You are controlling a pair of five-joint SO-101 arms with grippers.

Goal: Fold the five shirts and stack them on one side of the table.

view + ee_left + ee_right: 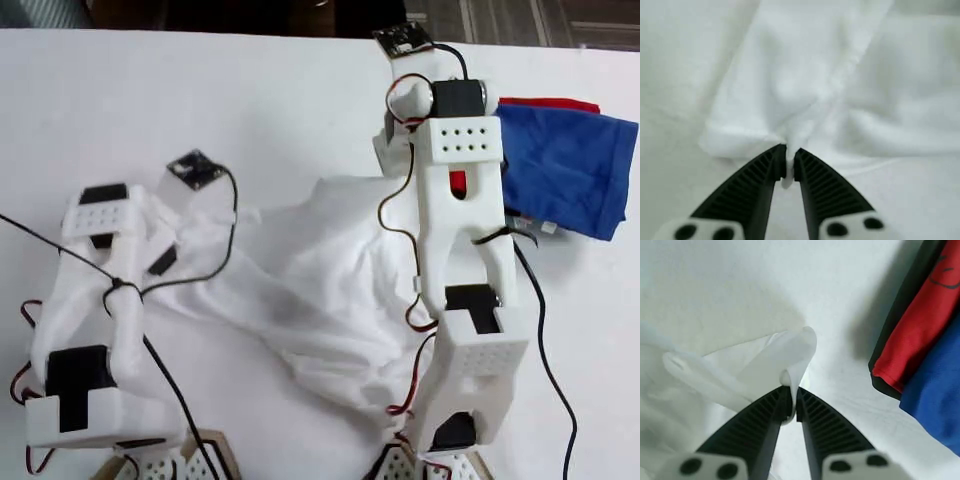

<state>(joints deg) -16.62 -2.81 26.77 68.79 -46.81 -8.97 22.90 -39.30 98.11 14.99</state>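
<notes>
A white shirt (pixel 320 290) lies crumpled across the middle of the table, stretched between both arms. My left gripper (pixel 789 165) is shut on a pinched fold of the white shirt (pixel 805 95) at its left end, near the table's left side. My right gripper (pixel 791 402) is shut on an edge of the white shirt (pixel 775 360) near the far middle of the table. At the right, a stack of folded shirts lies with a blue shirt (pixel 565 165) on top, a red shirt (pixel 920 330) under it and a black one (pixel 897 315) lowest.
The right arm (pixel 460 230) stretches over the shirt's right part, close to the stack. Black and red cables (pixel 180 400) run over the cloth and table. Bare white table (pixel 200 90) spreads at the far left.
</notes>
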